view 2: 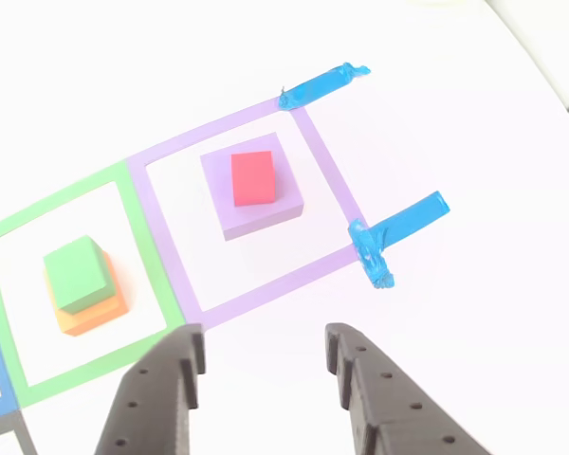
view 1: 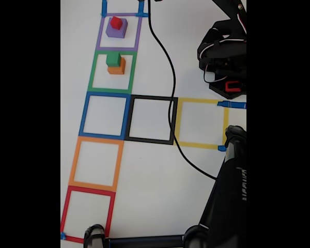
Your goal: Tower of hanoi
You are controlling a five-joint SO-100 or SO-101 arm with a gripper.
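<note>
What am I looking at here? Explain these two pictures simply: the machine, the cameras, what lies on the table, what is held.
It is a small black robot arm on a white table. The fixed view looks down from above; the other view looks past the gripper, a two-fingered claw, open and holding nothing. Coloured tape squares mark the table. Inside the purple tape square a red cube sits on a purple cube. Inside the green tape square a green cube sits on an orange cube. A black cable crosses the table.
</note>
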